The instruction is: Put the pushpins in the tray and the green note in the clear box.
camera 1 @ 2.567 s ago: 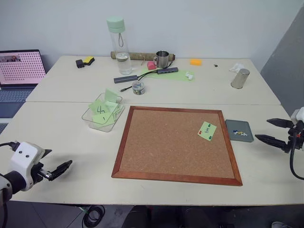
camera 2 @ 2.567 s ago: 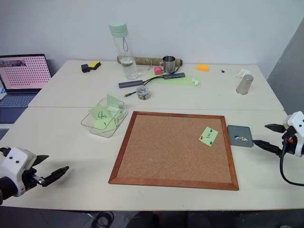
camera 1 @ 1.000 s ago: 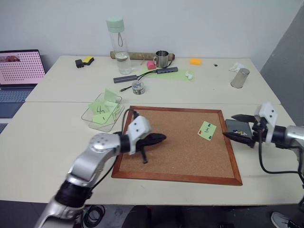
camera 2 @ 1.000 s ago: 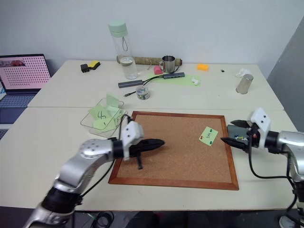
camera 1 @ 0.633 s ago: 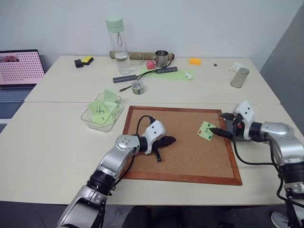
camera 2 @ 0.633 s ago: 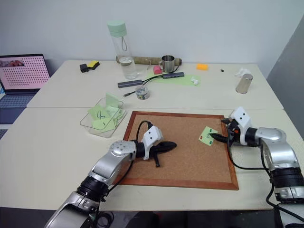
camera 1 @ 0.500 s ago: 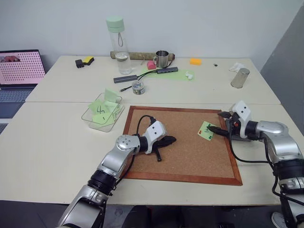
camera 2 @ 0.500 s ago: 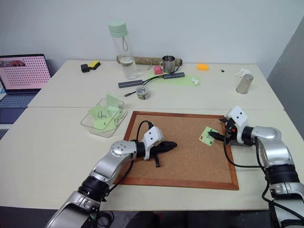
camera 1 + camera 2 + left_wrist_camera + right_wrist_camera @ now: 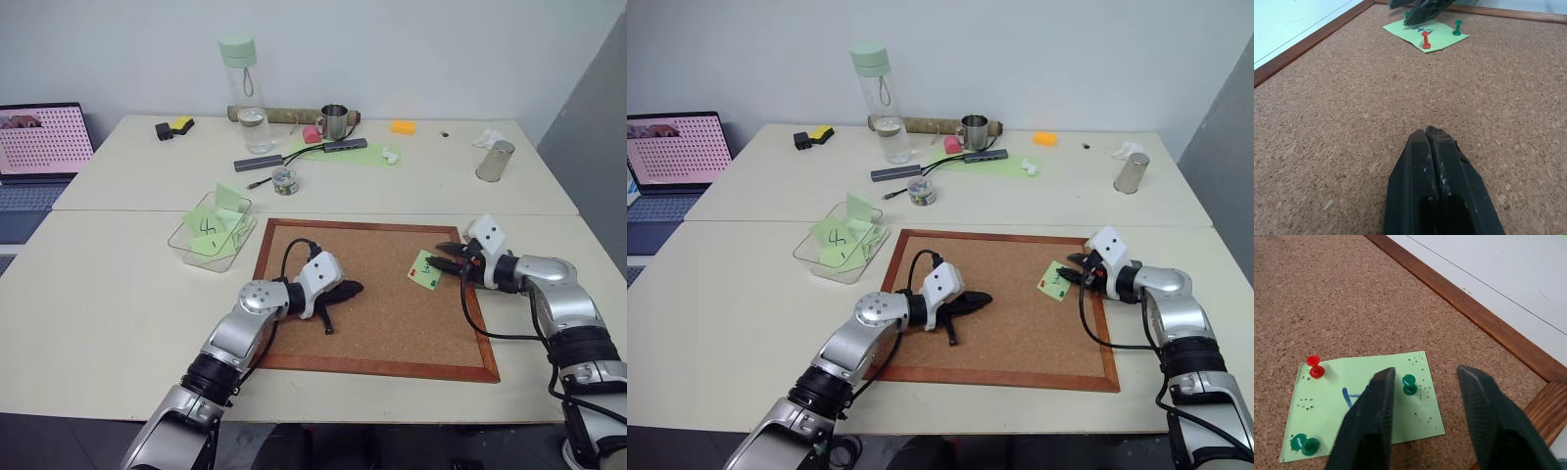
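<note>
- The light green square paper note (image 9: 1364, 404) is pinned on the wood-framed corkboard (image 9: 362, 294) by three tiny red and green pushpins (image 9: 1409, 383); nothing is sorted yet.
- Right claw (image 9: 1422, 396): fingers apart, around a green pin.
- Left claw (image 9: 1436, 161): fingers together, empty.
- The transparent plastic box (image 9: 211, 235) awaits the note.

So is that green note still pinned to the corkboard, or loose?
Pinned. The green note lies flat on the corkboard with one red pushpin and two green pushpins stuck through it.

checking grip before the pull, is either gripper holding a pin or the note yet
Nothing is held. The right gripper stands open over a green pushpin in the light green paper note; the left gripper is shut, empty.
</note>
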`<state>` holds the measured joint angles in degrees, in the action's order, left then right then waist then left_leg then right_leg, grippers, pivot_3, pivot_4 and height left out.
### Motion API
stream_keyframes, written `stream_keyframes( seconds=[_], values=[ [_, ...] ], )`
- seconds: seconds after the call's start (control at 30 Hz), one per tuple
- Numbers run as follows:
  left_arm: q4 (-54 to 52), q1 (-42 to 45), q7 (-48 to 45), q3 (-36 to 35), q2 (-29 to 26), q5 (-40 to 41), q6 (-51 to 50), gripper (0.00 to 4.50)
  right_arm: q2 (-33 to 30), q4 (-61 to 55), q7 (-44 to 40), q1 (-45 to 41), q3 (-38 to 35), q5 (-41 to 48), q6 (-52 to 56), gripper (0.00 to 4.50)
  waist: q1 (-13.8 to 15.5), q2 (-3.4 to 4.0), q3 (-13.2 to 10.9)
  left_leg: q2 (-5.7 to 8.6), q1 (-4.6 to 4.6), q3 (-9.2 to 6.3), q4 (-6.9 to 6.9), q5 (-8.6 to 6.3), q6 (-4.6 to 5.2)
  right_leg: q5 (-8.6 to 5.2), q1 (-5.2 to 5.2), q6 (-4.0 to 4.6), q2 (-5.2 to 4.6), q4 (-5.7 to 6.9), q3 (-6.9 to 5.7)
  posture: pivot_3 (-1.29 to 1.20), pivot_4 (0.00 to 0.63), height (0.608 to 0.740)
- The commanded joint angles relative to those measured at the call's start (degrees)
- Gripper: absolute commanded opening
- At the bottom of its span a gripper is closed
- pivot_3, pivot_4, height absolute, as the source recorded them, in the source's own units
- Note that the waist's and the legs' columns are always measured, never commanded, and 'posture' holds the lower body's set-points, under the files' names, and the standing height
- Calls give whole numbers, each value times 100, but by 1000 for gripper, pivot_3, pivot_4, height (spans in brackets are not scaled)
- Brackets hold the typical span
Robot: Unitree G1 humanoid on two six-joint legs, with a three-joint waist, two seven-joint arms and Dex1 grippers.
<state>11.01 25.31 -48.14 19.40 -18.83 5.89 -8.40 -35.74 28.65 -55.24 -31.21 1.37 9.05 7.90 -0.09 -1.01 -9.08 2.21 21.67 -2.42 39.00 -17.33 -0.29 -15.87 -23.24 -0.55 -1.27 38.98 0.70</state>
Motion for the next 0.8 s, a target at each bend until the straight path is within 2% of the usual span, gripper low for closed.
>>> stream_keyframes(
  seconds=[0.03, 0.2, 0.5, 0.8],
  values=[
    [10, -115, 35, 23, -22, -145, -119, 0, -4, -170, -71, -64, -114, 88, -54, 1123, 0, 0, 0, 0, 0, 0, 0, 0, 0, 0, 0, 0, 0, 0, 0, 0, 150, 740],
    [75, -60, 49, -5, -46, -164, -128, 0, -9, -224, -120, -18, -134, 94, -19, 59, 0, 0, 0, 0, 0, 0, 0, 0, 1, 0, 0, 0, 0, 0, 0, 0, 150, 740],
    [156, -37, 76, 6, -19, -204, -139, 0, 9, -728, -142, 31, -388, 461, 335, 13, 1, 1, 0, 0, 0, 0, 0, 0, 1, 0, 0, 0, 0, 0, 0, 0, 150, 740],
    [132, -96, 103, 43, -9, -262, -157, 0, -44, -1566, -1, 217, -752, 979, 1158, 13, 3, 2, 3, 0, -1, -3, 0, -1, 2, 0, 2, 0, 0, 0, -2, 0, 150, 740]
  ],
)
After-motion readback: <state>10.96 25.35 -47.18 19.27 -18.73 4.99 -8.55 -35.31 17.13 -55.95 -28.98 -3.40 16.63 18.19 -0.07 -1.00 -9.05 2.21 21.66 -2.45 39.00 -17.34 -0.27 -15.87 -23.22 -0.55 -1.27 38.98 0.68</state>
